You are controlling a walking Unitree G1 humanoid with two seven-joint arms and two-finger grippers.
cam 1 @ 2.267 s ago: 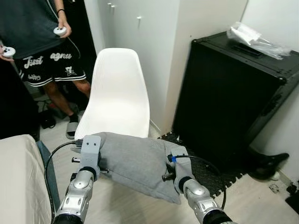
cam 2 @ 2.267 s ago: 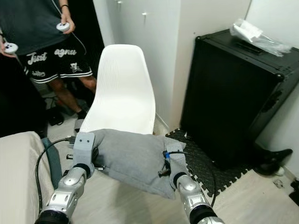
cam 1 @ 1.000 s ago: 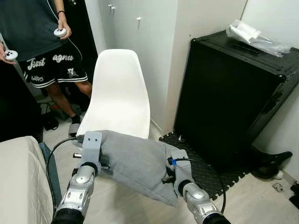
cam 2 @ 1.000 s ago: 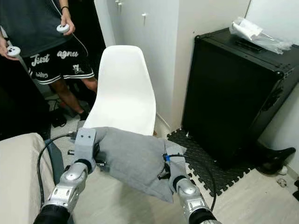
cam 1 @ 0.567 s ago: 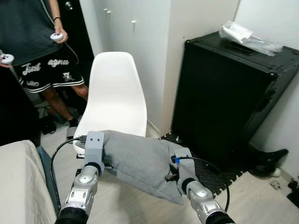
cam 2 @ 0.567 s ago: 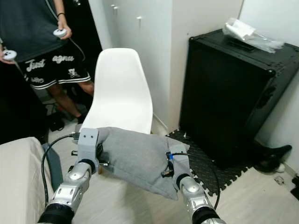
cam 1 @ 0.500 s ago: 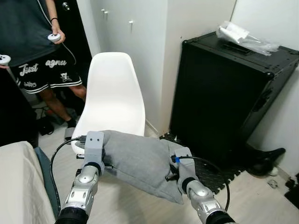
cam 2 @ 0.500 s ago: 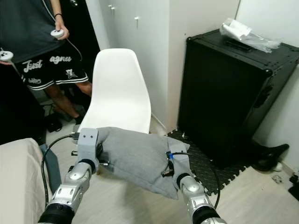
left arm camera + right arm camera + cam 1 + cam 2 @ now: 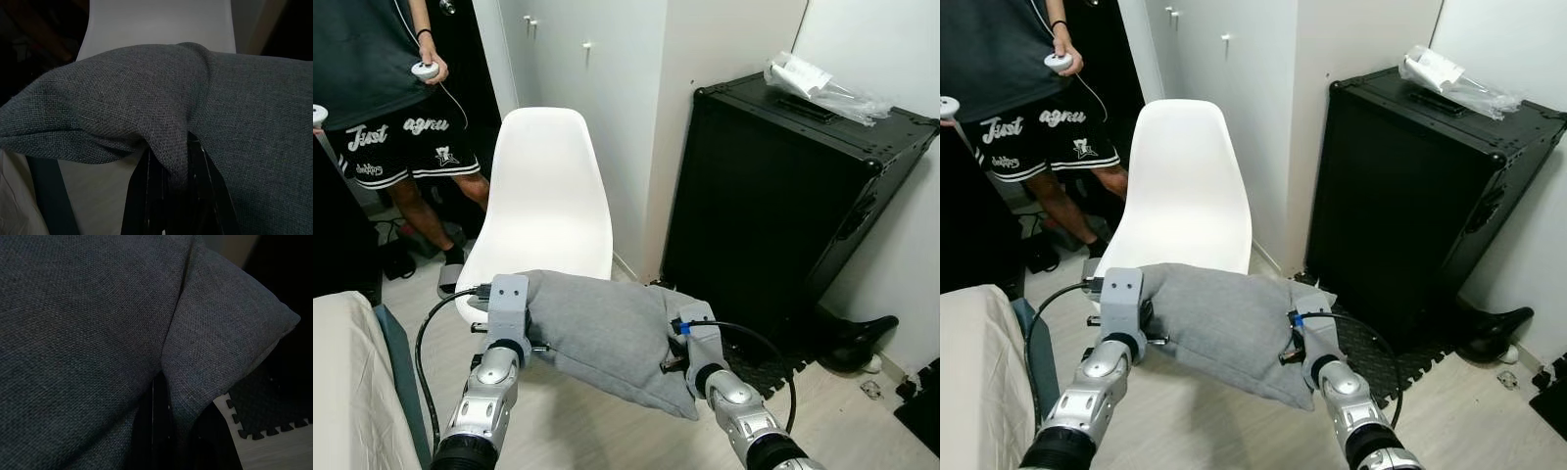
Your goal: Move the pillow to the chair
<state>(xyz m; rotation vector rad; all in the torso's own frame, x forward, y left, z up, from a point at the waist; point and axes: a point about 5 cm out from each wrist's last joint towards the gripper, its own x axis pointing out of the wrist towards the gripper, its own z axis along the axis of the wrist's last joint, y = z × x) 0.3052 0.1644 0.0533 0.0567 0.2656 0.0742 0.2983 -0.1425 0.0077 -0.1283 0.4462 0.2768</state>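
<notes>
Between our two arms, in the near part of the scene, we carry the grey pillow (image 9: 602, 333) in the air. Our left tool (image 9: 166, 196) is closed on a fold of cloth at the pillow's left end, and our right tool (image 9: 166, 431) is closed on a fold at its right end; the wrist views show the black fingers pinching the fabric. The long axis of the pillow runs from left to right, between the tools, and its right end hangs a little lower.

The white chair (image 9: 543, 206) stands just beyond the pillow, farther from us and somewhat to the left. The pillow's far edge hangs over the front edge of the seat, but most of the pillow is nearer to us than the seat. So we judge that the pillow must go forward and a little left, and our left arm is the nearer one to the chair.

A person (image 9: 391, 98) stands at the far left with controllers in the hands. White writing on the black shorts (image 9: 406, 142) reads, as far as we can tell, "Just". On the right stands a black case (image 9: 783, 196) with a plastic bag (image 9: 818, 83) on top; we see no readable label there.
</notes>
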